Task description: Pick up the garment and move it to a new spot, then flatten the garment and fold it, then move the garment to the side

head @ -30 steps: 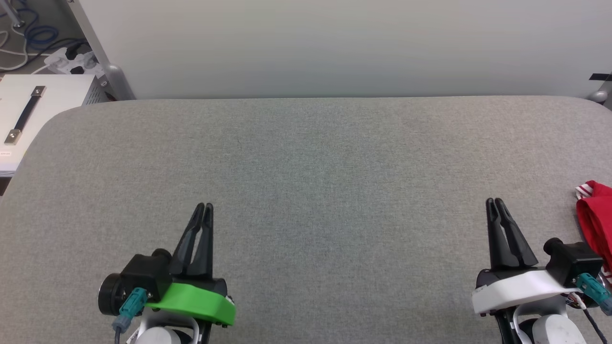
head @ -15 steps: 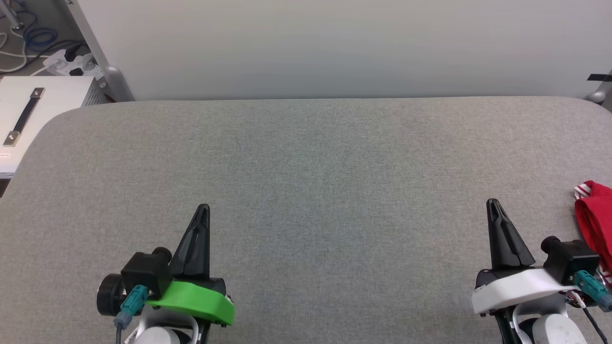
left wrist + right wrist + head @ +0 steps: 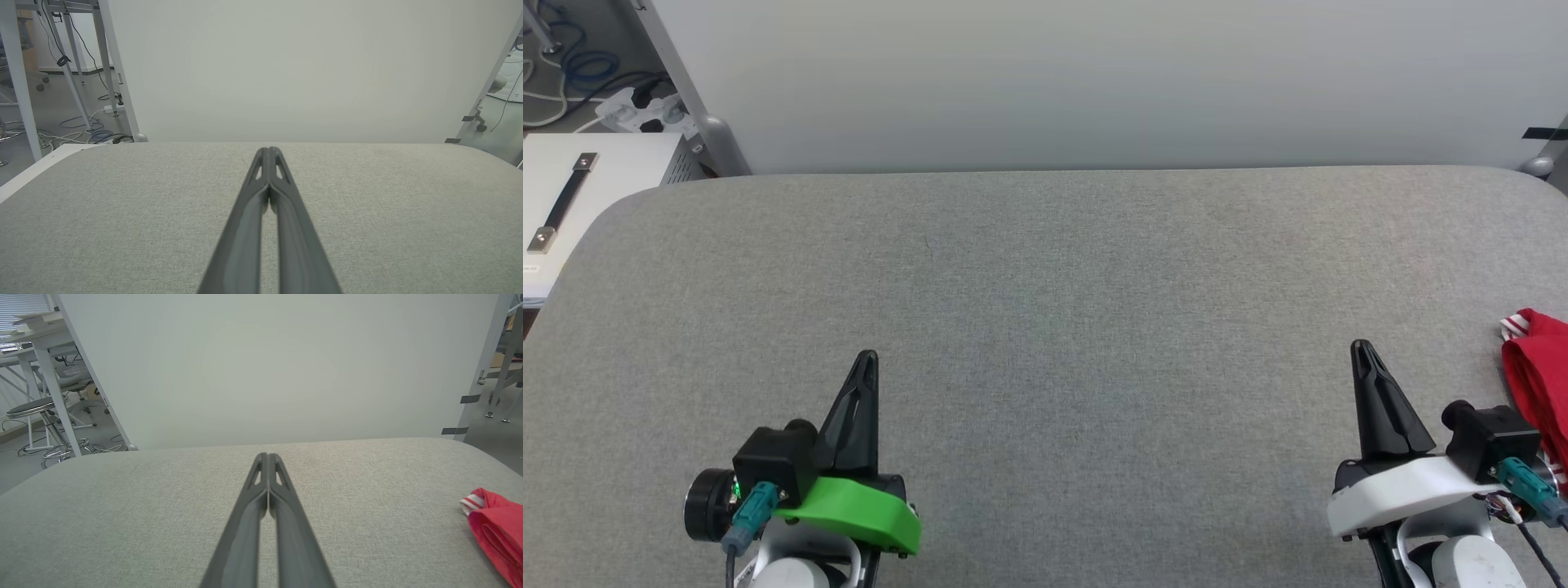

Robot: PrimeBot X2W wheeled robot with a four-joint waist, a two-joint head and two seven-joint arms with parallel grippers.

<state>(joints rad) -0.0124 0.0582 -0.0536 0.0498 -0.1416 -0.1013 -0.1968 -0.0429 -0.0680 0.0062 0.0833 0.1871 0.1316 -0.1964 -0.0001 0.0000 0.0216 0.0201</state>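
left gripper point(image 3: 867, 357): fingers pressed together, nothing held | right gripper point(image 3: 1361, 346): fingers pressed together, nothing held | garment point(image 3: 1535, 384): folded, seen just right of right gripper

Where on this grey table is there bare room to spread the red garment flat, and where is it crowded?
Bare: the wide stretch between the left claw and right claw, back to the white wall. Crowded: the right edge of the table, where the garment lies folded beside the right claw.
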